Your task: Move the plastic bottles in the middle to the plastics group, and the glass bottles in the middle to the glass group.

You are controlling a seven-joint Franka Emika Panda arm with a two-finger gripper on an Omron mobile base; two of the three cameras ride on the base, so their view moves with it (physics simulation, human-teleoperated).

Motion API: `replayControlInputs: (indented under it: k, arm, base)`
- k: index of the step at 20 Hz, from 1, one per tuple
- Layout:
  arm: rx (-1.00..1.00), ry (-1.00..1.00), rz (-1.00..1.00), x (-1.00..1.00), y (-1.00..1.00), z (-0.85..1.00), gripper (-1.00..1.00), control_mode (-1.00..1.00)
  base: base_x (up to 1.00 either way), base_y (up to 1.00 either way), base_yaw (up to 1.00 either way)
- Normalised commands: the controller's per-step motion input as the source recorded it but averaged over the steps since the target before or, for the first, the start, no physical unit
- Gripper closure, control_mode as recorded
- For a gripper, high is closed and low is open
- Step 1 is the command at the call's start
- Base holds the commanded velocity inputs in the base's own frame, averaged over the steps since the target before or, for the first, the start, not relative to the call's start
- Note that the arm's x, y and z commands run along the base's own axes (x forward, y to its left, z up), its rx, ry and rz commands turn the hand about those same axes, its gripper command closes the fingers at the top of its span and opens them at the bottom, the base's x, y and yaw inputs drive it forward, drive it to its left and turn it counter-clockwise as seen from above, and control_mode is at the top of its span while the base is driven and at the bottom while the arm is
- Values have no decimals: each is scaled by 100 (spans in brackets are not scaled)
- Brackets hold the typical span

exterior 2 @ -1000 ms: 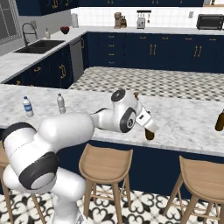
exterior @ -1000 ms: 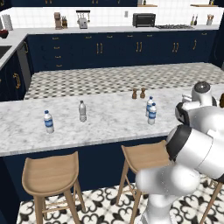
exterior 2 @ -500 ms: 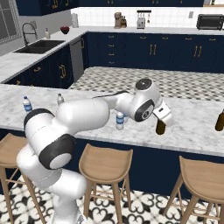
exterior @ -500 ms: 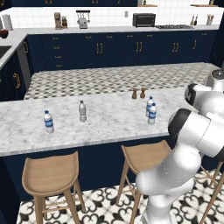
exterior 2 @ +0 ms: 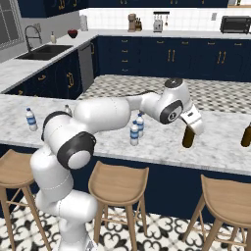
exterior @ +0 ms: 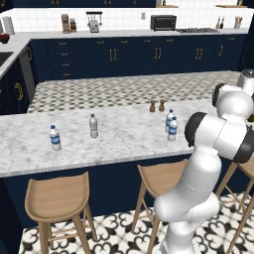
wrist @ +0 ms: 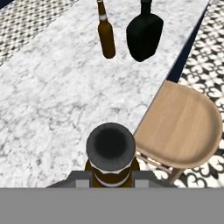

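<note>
Glass bottle (exterior 2: 188,137), the brown one from the middle, is hanging over the marble counter (exterior 2: 162,142) near its front edge, and the gripper (exterior 2: 192,121) is clamping its neck with closed fingers. It is being carried toward the glass group, where one brown bottle (wrist: 106,36) and one black flask (wrist: 144,35) are standing. Next, I think, it needs lowering upright beside them. Two plastic bottles (exterior 2: 137,129) are waiting in the middle.

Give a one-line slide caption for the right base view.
Arm carries a brown glass bottle over the marble counter, past two water bottles, toward another brown bottle.
</note>
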Motion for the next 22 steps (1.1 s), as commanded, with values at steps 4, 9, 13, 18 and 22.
replayControlInputs:
  k: [4, 9, 13, 18, 22]
  arm:
    - [-5, -3, -1, -8, 0, -1, 100, -100]
    - [-3, 0, 0, 0, -2, -2, 100, -100]
    - [-5, 0, 0, 0, -17, -3, 100, -100]
    - [-1, 0, 0, 9, -50, -3, 100, -100]
    - [0, 0, 0, 0, -64, -10, 100, -100]
  base:
    - [0, 0, 0]
    - [0, 0, 0]
    - [0, 0, 0]
    - [0, 0, 0]
    - [0, 0, 0]
